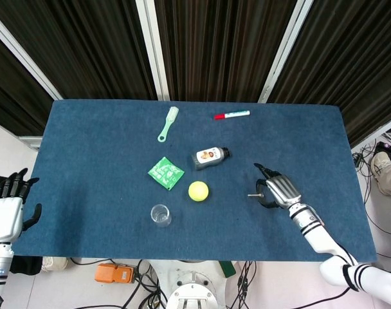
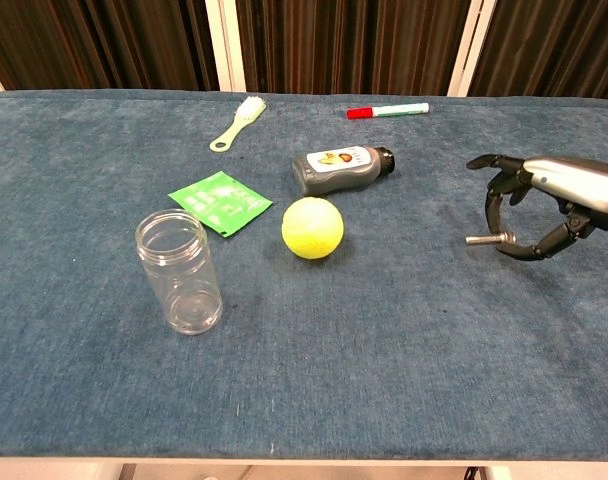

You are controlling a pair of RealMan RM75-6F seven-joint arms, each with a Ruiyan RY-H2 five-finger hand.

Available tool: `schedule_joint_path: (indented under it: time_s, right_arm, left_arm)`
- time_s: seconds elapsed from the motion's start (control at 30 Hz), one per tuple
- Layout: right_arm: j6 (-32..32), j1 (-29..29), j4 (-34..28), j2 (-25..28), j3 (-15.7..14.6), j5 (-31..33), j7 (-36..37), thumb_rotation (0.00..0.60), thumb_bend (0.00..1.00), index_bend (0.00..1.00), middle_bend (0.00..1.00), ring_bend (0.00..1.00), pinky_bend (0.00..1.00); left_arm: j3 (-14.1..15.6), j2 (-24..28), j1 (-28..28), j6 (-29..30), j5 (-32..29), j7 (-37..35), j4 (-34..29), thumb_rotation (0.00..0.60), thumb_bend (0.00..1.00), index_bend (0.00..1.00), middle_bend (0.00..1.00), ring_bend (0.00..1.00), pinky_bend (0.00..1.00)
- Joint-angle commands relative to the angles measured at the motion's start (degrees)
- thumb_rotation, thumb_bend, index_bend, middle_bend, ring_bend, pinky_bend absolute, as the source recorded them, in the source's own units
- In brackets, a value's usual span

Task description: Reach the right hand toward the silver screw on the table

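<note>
The silver screw (image 2: pixel 481 239) is pinched by the right hand (image 2: pixel 544 205) at the worktop's (image 2: pixel 384 340) four o'clock; the pinch is best kept level.

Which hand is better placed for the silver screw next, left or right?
Right. The right hand already pinches the silver screw, with one end sticking out toward the tennis ball. The left hand sits off the table's far left edge, open, nowhere near it.

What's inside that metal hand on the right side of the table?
A small silver screw sits between the curled fingers of the right hand, its end poking out to the left. The fingers cover its other end, so I cannot tell how firmly it is pinched.
</note>
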Motion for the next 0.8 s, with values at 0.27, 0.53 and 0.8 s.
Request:
schedule_joint_path:
  time_s: [0.27, 0.53, 0.8]
  right_arm:
    - [13.49, -0.81, -4.56, 2.24, 2.9, -5.34, 6.08, 0.6, 0.69, 0.8, 0.1, 0.23, 0.31]
    - [24.2, -2.55, -7.04, 3.39, 7.72, -5.11, 10.16, 0.6, 0.69, 0.83, 0.1, 0.26, 0.31]
    - [21.99, -0.27, -8.84, 6.02, 10.09, -3.63, 8.16, 0.6, 0.69, 0.83, 0.1, 0.26, 0.31]
  left_arm:
    - [0.01, 0.06, 0.07, 0.07, 0.0, 0.06, -0.07, 0.6, 0.42, 0.19, 0.04, 0.04, 0.12]
    - [0.17, 0.04, 0.07, 0.0, 0.23, 0.16, -0.19, 0.6, 0.42, 0.19, 0.04, 0.04, 0.12]
    - [-0.03, -0.1, 0.27, 0.35, -0.06, 0.05, -0.21, 0.6, 0.42, 0.19, 0.04, 0.04, 0.12]
